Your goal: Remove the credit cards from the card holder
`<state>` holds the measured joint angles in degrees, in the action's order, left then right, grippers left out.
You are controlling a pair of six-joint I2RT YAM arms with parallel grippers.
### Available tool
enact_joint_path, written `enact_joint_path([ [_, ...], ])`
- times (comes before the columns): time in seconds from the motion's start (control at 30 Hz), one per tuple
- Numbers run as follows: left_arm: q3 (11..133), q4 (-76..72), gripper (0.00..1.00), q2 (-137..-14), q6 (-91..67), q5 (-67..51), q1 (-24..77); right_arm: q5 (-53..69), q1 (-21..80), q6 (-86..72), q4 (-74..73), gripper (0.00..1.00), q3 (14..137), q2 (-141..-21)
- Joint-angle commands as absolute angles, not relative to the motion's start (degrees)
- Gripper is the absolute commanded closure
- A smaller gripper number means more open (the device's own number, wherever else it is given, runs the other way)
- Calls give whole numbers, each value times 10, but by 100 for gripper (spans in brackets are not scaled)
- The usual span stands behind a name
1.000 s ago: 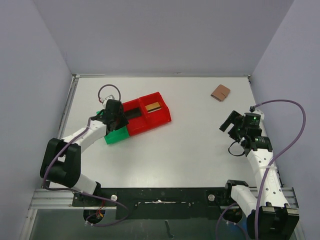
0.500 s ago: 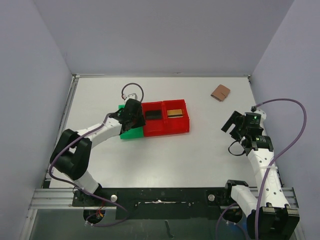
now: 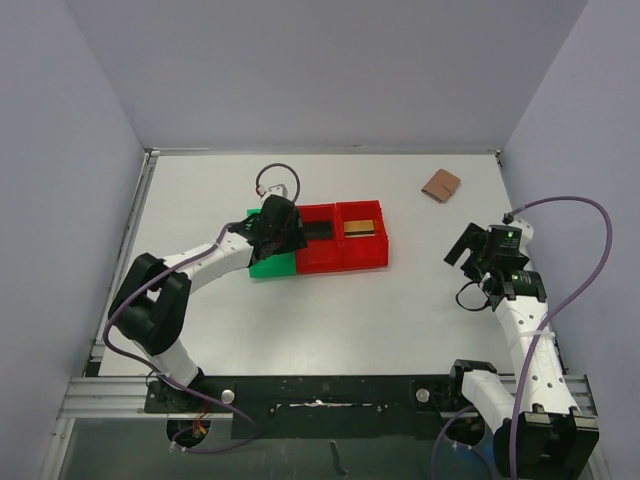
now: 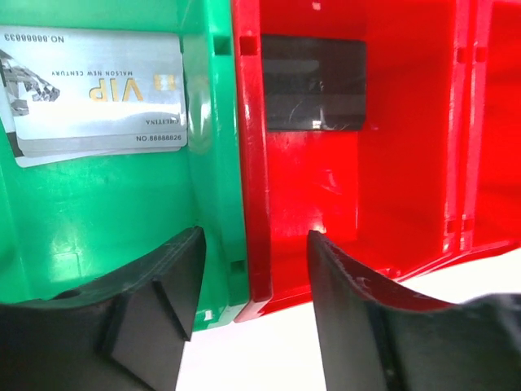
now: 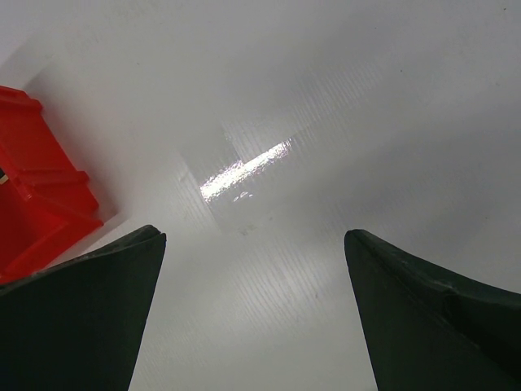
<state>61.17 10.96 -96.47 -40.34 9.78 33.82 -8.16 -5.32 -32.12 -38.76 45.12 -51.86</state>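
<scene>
The silver-grey credit card (image 4: 98, 90) lies in the green bin (image 4: 122, 212). A black card (image 4: 313, 81) lies in the red bin (image 4: 391, 179) beside it, and a gold-tan card (image 3: 362, 227) in the far red bin. My left gripper (image 4: 254, 244) (image 3: 287, 238) straddles the wall between the green and red bins, open, with a gap on both sides. The brown card holder (image 3: 440, 185) lies folded at the back right. My right gripper (image 3: 462, 250) (image 5: 252, 244) hovers wide open over bare table, well in front of the holder.
The green bin (image 3: 272, 265) and the two red bins (image 3: 340, 258) form one row at the table's middle-left. Grey walls close in the table on three sides. A red bin corner (image 5: 41, 204) shows at the left of the right wrist view.
My left gripper has dragged the row of bins to the right and turned it square to the table. Its jaws have then widened off the bin wall. The right arm has stayed still.
</scene>
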Motion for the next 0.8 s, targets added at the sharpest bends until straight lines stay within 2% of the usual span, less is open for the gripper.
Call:
enact_joint_path([
  [0.0, 658, 105, 43, -947, -398, 102, 341, -86, -58, -317, -381, 2, 469, -525],
  [0.17, 654, 108, 27, -883, -390, 117, 341, -95, -60, -323, -366, 2, 469, -521],
  [0.37, 598, 108, 24, -760, -358, 138, 336, -109, -62, -307, -308, 2, 483, -540],
  [0.63, 532, 207, 23, -564, -293, 154, 273, -89, -96, -317, -260, 2, 627, -770],
  [0.77, 479, 207, 23, -476, -245, 150, 259, -29, -137, -351, -219, 2, 699, -901],
])
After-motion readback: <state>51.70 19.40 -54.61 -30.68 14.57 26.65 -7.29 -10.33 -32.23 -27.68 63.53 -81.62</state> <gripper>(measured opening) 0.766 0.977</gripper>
